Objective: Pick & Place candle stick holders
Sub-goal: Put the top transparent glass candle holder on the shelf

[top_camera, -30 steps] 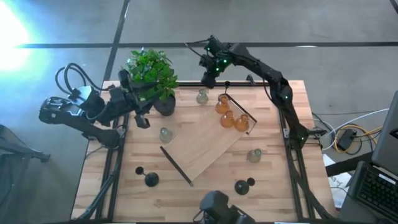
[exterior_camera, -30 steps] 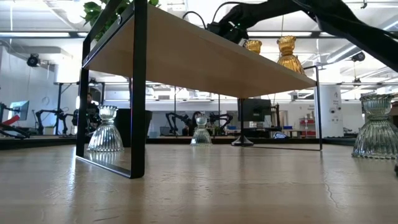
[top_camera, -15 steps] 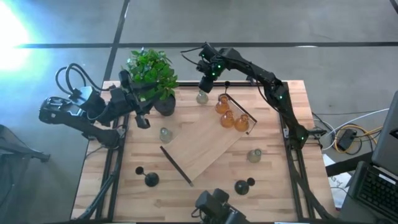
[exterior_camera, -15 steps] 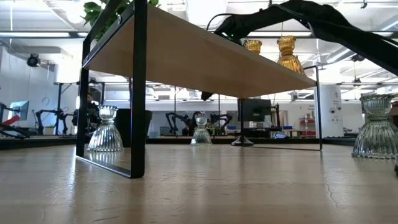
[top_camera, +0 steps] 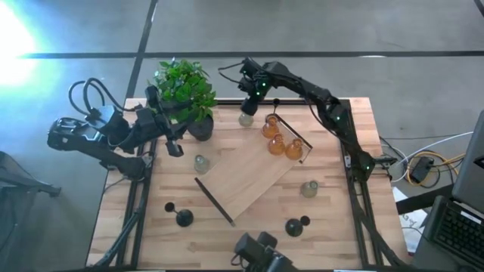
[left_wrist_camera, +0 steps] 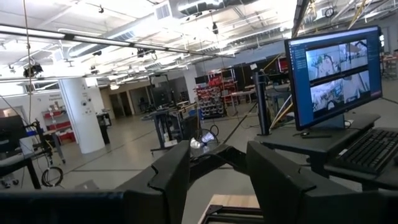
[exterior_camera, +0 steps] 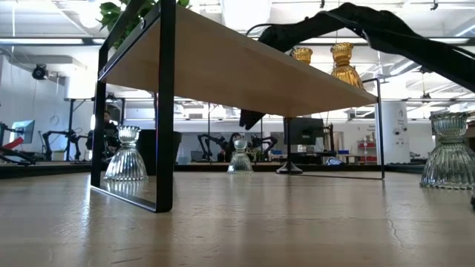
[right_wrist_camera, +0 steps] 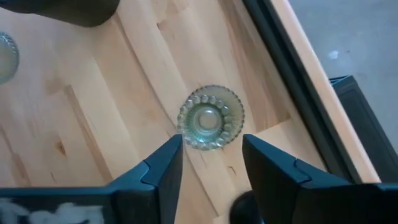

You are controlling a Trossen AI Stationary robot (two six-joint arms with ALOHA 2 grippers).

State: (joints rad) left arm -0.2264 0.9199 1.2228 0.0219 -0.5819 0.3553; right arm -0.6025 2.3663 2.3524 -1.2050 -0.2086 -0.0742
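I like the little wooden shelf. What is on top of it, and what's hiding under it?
On top of the shelf stand three amber holders. Underneath, the low view shows only bare table; from above, the board covers that spot.

Right arm stretched across the far edge of the counter, right gripper (top_camera: 246,108) pointing straight down, fingers (right_wrist_camera: 158,169) parted. Left arm folded at the counter's left edge, left gripper (top_camera: 175,143) level, fingers (left_wrist_camera: 174,171) parted.

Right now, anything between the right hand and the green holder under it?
Nothing. In the right wrist view the open right hand sits just above the green holder.
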